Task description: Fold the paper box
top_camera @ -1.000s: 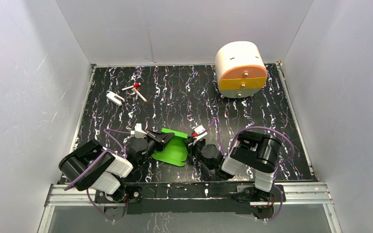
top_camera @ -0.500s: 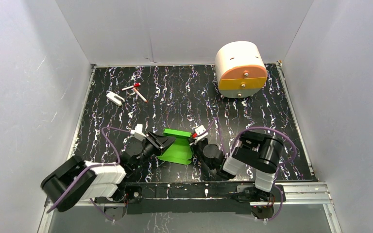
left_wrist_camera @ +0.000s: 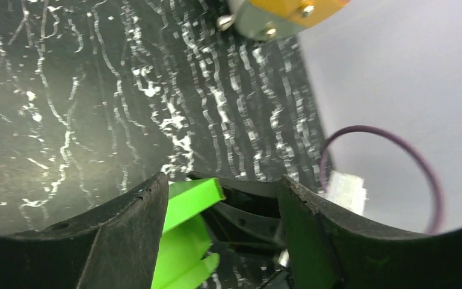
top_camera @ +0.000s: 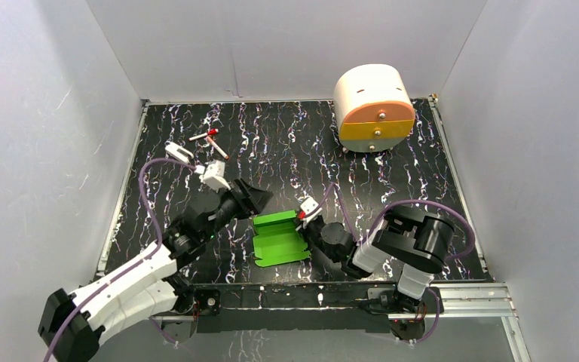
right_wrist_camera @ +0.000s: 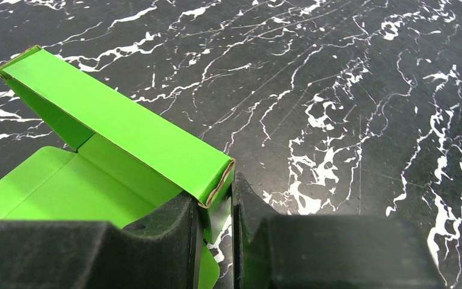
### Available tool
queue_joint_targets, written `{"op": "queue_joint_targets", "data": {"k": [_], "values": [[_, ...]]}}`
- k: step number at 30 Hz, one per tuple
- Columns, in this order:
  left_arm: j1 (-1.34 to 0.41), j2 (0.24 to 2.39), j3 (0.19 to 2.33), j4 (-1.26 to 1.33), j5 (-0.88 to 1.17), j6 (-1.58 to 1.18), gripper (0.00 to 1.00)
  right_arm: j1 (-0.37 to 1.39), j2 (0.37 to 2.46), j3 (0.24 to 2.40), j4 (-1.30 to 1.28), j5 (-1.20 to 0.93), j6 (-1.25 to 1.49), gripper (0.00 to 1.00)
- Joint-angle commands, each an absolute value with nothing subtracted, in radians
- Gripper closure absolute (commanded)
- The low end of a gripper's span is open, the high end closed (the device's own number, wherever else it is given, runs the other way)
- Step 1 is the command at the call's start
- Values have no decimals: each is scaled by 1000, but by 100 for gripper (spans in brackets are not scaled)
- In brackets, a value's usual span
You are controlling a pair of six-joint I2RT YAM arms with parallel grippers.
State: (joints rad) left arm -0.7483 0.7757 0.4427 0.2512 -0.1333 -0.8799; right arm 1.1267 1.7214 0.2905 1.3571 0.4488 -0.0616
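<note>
Letting go with the left, are you?

Yes. My left fingers [left_wrist_camera: 126, 235] are wide now and have drawn back from the box [top_camera: 279, 240]. It lies half-formed on the desk [top_camera: 286, 143], and my right fingers [right_wrist_camera: 156, 241] pinch its raised wall. More folding remains, I judge.

Right gripper [right_wrist_camera: 216, 208] at the near corner of the paper box [right_wrist_camera: 114, 132], its jaws nipping a green end flap. The box's folded wall runs up-left from that corner above a flat panel; the white-veined black table [right_wrist_camera: 361, 90] lies right of the box
</note>
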Motion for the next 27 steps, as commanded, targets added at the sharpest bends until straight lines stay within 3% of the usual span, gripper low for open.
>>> {"op": "queue_joint_targets", "data": {"k": [1, 8, 16, 27], "values": [[-750, 935, 558, 41, -119, -678, 35, 1119, 1677, 297, 1354, 348, -102, 84], [-739, 1159, 647, 86, 15, -632, 33, 1108, 1659, 301, 1321, 278, -100, 85], [-725, 1271, 641, 166, 176, -660, 33, 1082, 1679, 319, 1305, 194, -82, 85], [-722, 1334, 588, 256, 204, -728, 48, 1068, 1745, 335, 1354, 188, -44, 81]]}}
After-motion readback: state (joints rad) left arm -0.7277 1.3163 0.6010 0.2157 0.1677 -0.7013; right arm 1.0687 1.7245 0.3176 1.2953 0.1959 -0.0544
